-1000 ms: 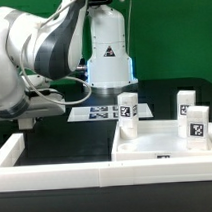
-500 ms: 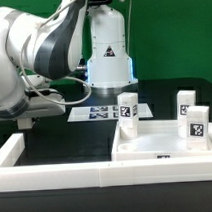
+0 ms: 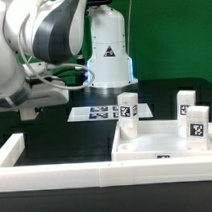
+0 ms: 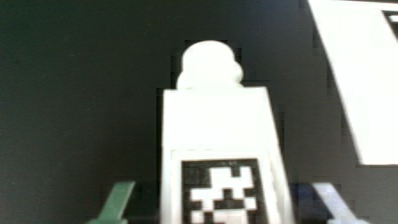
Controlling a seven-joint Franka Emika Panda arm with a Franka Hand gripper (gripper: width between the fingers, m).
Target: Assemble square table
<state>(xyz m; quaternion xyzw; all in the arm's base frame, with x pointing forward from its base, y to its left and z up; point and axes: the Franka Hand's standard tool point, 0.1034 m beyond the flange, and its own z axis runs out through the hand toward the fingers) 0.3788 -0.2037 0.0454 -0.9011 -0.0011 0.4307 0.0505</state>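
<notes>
White tagged leg [image 4: 214,140] lying between the gripper [image 4: 221,203] fingers [image 4: 118,203], rounded peg end pointing away; fingers closed on its flanks; leg gripped

My exterior view faces the arm [image 3: 36,47] low across the table; my wrist view looks close down a leg [image 4: 215,140] toward twelve o'clock.

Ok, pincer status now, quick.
Pincer: fingers either side of a white table leg, clamping it.
</notes>
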